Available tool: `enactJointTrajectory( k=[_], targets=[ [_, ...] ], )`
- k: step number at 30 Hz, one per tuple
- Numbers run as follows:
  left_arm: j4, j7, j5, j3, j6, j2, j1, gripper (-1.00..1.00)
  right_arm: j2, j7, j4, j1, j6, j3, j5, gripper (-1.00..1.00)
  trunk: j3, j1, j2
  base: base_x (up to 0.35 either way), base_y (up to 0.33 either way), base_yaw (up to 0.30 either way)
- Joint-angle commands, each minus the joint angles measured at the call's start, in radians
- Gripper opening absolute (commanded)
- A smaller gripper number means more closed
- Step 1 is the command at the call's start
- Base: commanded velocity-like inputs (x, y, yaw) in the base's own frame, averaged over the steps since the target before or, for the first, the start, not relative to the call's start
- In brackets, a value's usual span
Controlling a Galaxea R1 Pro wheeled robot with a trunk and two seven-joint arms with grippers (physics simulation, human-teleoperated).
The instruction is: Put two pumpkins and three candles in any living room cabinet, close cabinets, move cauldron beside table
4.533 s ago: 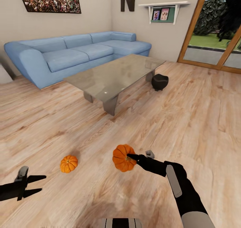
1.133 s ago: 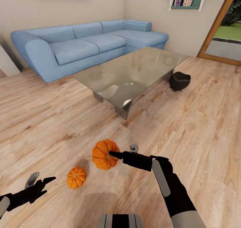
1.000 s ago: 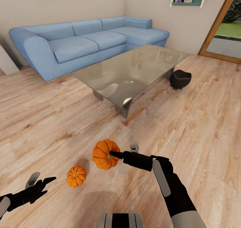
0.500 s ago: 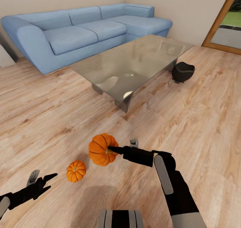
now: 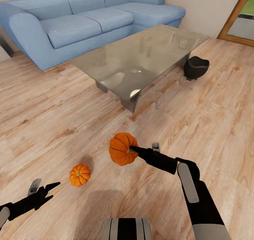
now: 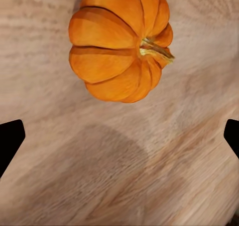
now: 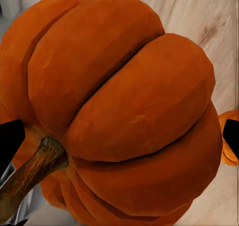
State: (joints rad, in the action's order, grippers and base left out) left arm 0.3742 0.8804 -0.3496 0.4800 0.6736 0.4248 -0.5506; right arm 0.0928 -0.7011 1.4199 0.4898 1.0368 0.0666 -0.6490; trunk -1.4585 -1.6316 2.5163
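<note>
Two ribbed, bright-orange pumpkins were in play. My right gripper [image 5: 131,150] held the larger-looking pumpkin [image 5: 121,149] clear of the light wood plank floor [image 5: 53,127], its dark fingers wide apart on either side of it; the hold appeared to be at or beside the brown stem [image 7: 30,171], though the exact contact was hidden by the fruit. I judged it was carried aloft so that it could travel to the cabinet while the other arm collected its twin.

That second pumpkin [image 5: 79,175] lay on the planks, stem turned sideways, with the spread fingers of my left gripper [image 5: 49,191] near it but apart from it. Seen from the left wrist, the same pumpkin [image 6: 119,44] sat ahead of the open fingertips, not yet between them, so a further advance seemed needed before closing.

Beyond stood the long, low table with a thin grey top [image 5: 141,60], and behind it the blue fabric sofa [image 5: 70,24]. The black, round-bellied cauldron [image 5: 195,67] rested on the floor just beside the table's far corner. Nothing lay between my left fingers and the grounded pumpkin.
</note>
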Motion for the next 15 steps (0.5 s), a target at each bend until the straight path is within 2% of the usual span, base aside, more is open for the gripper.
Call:
enactJointTrajectory(
  k=[1, 5, 9, 11, 15],
  targets=[
    [0.0, 0.0, 0.0, 0.0, 0.0, 0.0, 0.0, 1.0, -0.002, 0.002, 0.0, 0.0, -0.002, 0.001, -0.009, -1.0, -0.004, 0.0, 0.0, 0.0, 0.0, 0.0],
    [0.0, 0.013, -0.001, 0.0, 0.0, 0.001, 0.0, 1.0, -0.004, 0.003, 0.0, 0.0, -0.011, 0.003, -0.013, -1.0, -0.019, -0.002, 0.001, 0.0, 0.0, 0.0],
    [0.0, 0.095, -0.001, 0.0, 0.004, 0.0, 0.0, 1.0, -0.003, 0.0, 0.0, 0.0, -0.012, 0.003, -0.015, -1.0, -0.035, -0.004, 0.002, 0.0, 0.0, 0.0],
    [0.0, 0.117, -0.002, 0.0, 0.006, 0.001, 0.0, 1.0, -0.002, 0.001, -0.001, 0.0, -0.012, 0.003, -0.015, -1.0, -0.043, -0.005, 0.003, 0.0, 0.0, 0.0],
    [-0.001, 0.134, -0.004, 0.006, 0.015, 0.018, -0.002, 1.0, 0.0, 0.003, 0.0, -0.005, -0.013, 0.002, -0.015, -1.0, -0.058, -0.007, 0.004, 0.0, 0.0, 0.0]
  ],
)
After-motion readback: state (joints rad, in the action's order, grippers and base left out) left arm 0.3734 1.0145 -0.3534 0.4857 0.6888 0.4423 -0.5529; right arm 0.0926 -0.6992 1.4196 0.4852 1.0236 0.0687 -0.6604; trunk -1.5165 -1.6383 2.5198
